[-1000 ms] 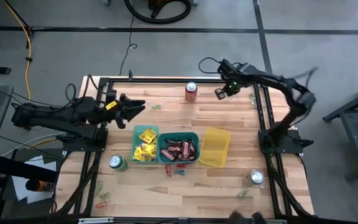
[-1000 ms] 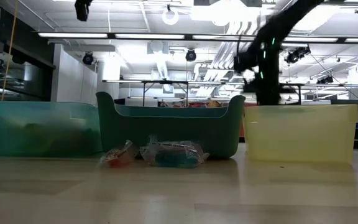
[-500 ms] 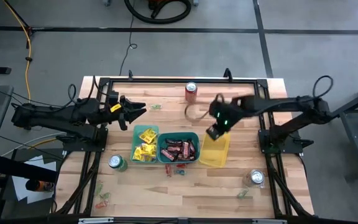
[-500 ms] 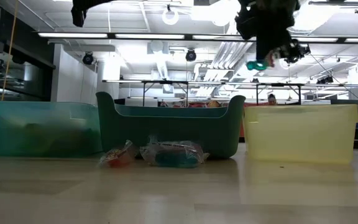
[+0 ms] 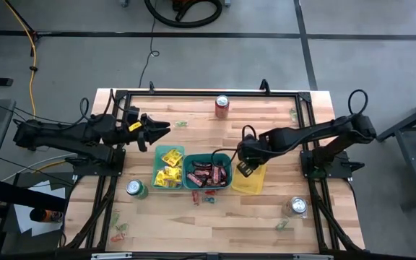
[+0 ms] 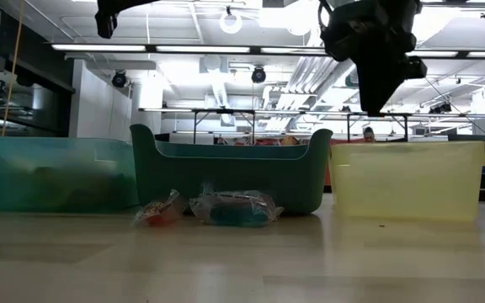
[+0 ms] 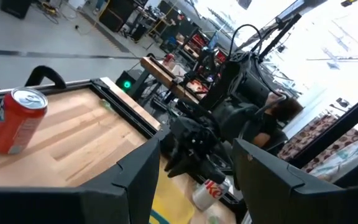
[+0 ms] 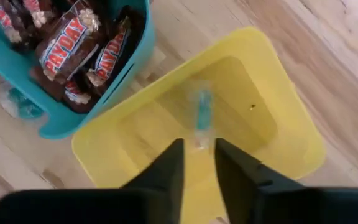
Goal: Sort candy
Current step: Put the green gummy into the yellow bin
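My right gripper point(image 5: 244, 168) hangs open over the far-left part of the yellow bin point(image 5: 260, 160). A clear green-tinted candy point(image 8: 201, 116) shows blurred below the fingers inside that bin point(image 8: 291, 106). The middle teal bin point(image 5: 208, 156) holds dark brown-red bars point(image 8: 73, 37). The left teal bin point(image 5: 155, 170) holds yellow packets point(image 5: 169, 157). Loose clear-wrapped sweets point(image 5: 205, 198) lie on the table in front of the middle bin. My left gripper point(image 5: 163, 130) waits open above the table's left side, pointing right.
A red can point(image 5: 222, 106) stands at the far edge, a green can point(image 5: 136, 189) near the left bin, a silver can point(image 5: 297, 206) at the near right. More stray sweets lie at the near-left corner point(image 5: 118, 231), near right point(image 5: 282, 225) and far right point(image 5: 293, 113).
My right gripper swung from just right of the red can toward the table's middle and came up over the yellow bin. Half a second ago a green-tinted candy showed at its fingertips; now the fingertips are bare and the candy is below, in the yellow bin.
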`<move>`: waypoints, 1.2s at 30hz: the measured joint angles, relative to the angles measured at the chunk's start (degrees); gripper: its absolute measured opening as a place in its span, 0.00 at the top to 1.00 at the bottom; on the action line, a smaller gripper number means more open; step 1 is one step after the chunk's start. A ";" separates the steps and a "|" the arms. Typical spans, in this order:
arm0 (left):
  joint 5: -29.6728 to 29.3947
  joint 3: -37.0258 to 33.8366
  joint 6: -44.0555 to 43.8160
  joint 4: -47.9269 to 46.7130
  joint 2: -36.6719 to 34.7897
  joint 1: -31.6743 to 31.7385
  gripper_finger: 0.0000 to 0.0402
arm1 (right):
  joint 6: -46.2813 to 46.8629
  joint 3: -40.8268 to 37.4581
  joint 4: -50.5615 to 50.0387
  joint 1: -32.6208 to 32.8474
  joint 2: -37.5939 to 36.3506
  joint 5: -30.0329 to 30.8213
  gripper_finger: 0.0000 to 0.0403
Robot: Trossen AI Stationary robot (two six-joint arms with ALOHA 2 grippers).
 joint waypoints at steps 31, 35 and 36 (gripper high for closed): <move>14.69 24.82 17.82 -45.17 34.11 33.17 0.53 | 1.68 0.00 2.62 5.20 -15.56 10.09 0.47; 17.32 26.23 24.85 -45.95 44.36 39.16 0.53 | 3.88 0.00 3.28 5.20 -14.87 10.07 0.47; 18.56 26.25 27.03 -45.25 46.64 39.85 0.53 | 4.16 -0.04 3.22 5.20 -14.75 10.07 0.47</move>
